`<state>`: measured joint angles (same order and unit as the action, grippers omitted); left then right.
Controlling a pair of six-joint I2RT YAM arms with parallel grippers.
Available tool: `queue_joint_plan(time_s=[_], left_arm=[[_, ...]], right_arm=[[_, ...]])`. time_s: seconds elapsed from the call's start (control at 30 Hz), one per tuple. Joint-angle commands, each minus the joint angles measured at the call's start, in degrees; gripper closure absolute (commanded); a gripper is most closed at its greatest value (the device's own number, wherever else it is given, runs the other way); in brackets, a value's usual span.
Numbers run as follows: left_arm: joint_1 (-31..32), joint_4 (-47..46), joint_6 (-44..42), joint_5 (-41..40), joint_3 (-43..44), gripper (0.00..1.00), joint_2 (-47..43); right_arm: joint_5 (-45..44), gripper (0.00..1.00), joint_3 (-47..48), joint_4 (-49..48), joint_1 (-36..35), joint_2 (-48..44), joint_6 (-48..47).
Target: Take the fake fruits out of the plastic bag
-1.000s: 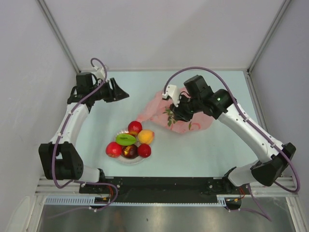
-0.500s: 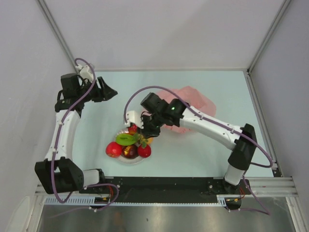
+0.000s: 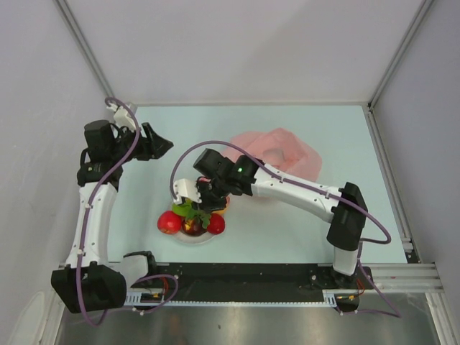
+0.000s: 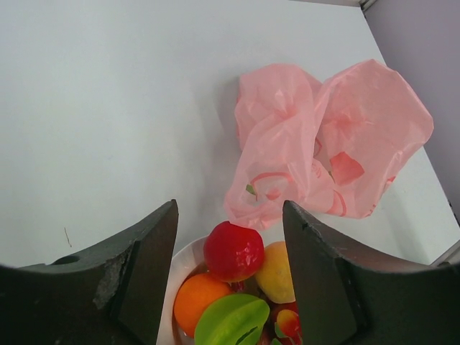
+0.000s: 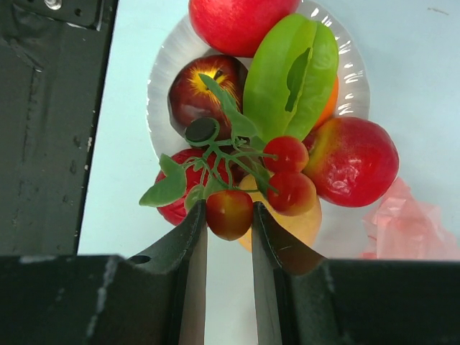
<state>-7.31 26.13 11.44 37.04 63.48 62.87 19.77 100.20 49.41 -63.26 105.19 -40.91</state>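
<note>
My right gripper (image 5: 229,215) is shut on one of the red berries with green leaves (image 5: 248,176) and holds the bunch just above the fake fruits on the white plate (image 3: 188,237). In the top view the right gripper (image 3: 203,203) hangs over the plate. On the plate lie red apples (image 5: 352,162), a dark purple fruit (image 5: 195,90), a green star-shaped fruit (image 5: 291,72), an orange ball (image 4: 198,300) and a yellow-orange fruit (image 4: 276,272). The pink plastic bag (image 3: 282,152) lies crumpled behind the plate; it also shows in the left wrist view (image 4: 323,140). My left gripper (image 3: 159,146) is open and empty.
Grey walls and metal frame posts close in the table on the left, back and right. The black base rail (image 3: 244,273) runs along the near edge. The right arm (image 3: 302,192) stretches across the table in front of the bag.
My right gripper has carried the berry bunch from the bag leftward to above the plate. The bag is still crumpled. My left arm has drawn back to the left.
</note>
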Motion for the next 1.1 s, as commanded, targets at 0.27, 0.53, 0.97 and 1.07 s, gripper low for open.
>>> queue_joint_plan(time_s=[0.27,0.53,0.97,1.07], left_arm=[[-0.4,-1.2,-0.8,0.2,0.1,0.34,-1.8],[-0.5,-1.3,-0.7,0.3,0.1,0.34,-1.6],[-0.3,1.1,-4.1,-0.6,2.5,0.28,0.3],[-0.2,1.6,-6.5,-2.6,3.9,0.0,0.6]], right_arm=[[-7.3,0.8,5.7,-1.8,-0.1,5.6,-0.7],[-10.7,0.36,3.5,-1.2,0.8,2.0,-0.1],[-14.6,0.0,-0.3,-7.2,16.4,-11.1,14.4],[-19.2,0.0,-3.1,-11.6,26.7,-11.6,26.6]])
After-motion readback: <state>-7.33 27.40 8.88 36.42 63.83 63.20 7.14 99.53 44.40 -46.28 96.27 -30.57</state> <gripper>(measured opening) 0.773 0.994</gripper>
